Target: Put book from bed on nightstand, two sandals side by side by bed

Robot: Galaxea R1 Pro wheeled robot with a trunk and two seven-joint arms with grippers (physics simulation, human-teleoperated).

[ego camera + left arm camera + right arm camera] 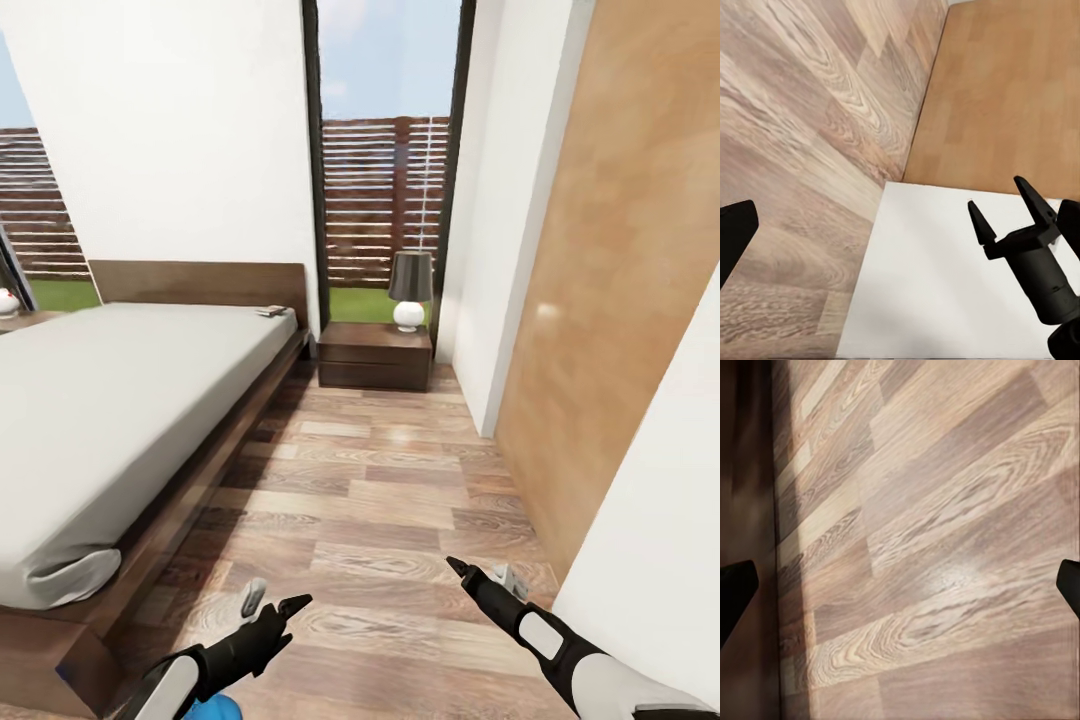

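Note:
The book (272, 311) lies on the grey mattress of the bed (120, 400), at the far corner by the headboard. A dark nightstand (375, 355) stands just past that corner, beneath the window. My left gripper (275, 601) hangs low over the floor beside the bed's foot, open and holding nothing. My right gripper (482, 571) is open and empty too, over the floor near the white wall; the left wrist view shows it (999, 196) with its fingers spread. A bright blue patch (215, 708) peeks out under my left arm; I cannot tell whether it is a sandal.
A grey-shaded lamp (410, 290) stands on the nightstand. A second nightstand (22, 320) shows at the far left beyond the bed. A light wooden door (620, 270) and white wall (660, 540) close the right side. A wood-plank aisle (380, 500) runs between bed and wall.

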